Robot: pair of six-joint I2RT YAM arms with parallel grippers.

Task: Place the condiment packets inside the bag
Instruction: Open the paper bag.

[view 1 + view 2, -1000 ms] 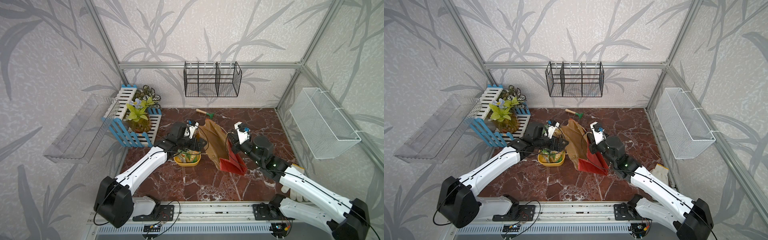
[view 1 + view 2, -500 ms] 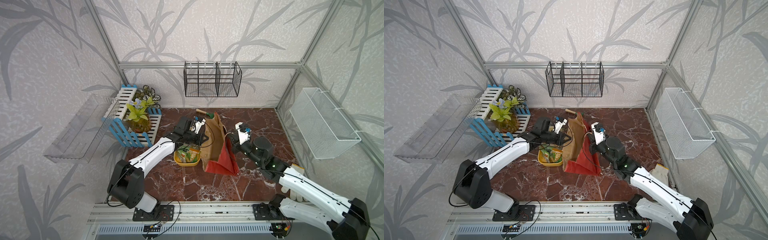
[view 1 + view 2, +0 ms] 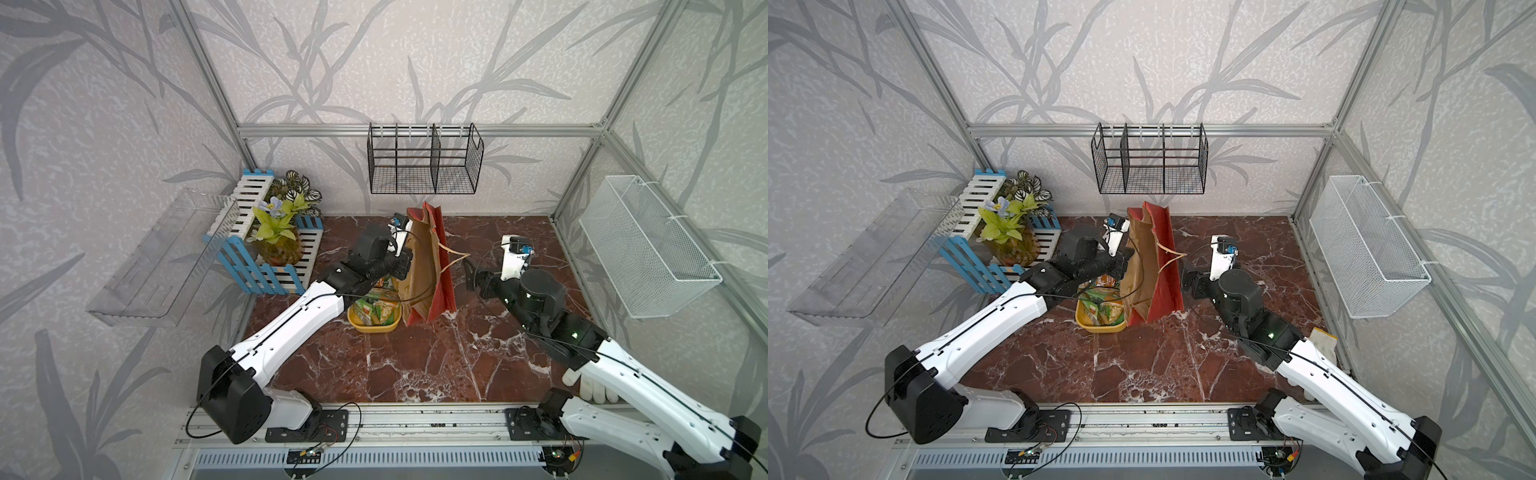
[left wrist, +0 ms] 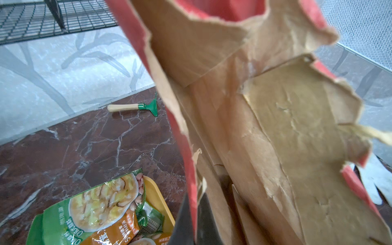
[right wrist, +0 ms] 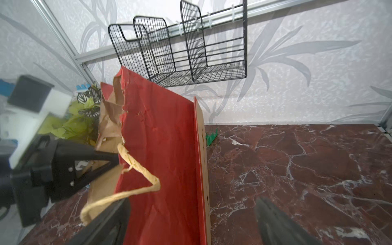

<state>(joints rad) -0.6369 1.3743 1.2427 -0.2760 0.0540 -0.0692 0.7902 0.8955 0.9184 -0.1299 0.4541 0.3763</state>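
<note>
**In both top views:** the red paper bag (image 3: 438, 270) stands upright on the marble tabletop (image 3: 415, 365). It is just beside the yellow tray (image 3: 374, 329) that holds the condiment packets (image 3: 376, 309). The left gripper (image 3: 405, 266) is at its brown wall; the right gripper (image 3: 471, 277) is clear of it.

**Left wrist:** the jaws are pinched together on the bag wall. A green hand rake (image 4: 148, 106) is seen whole only here.

**Right wrist:** the jaws are spread wide. The string handle (image 5: 135, 169) loops off the red face.

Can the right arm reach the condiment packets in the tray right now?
Probably not directly: the bag, pinched by the left gripper, stands between the right gripper and the condiment packets.
</note>
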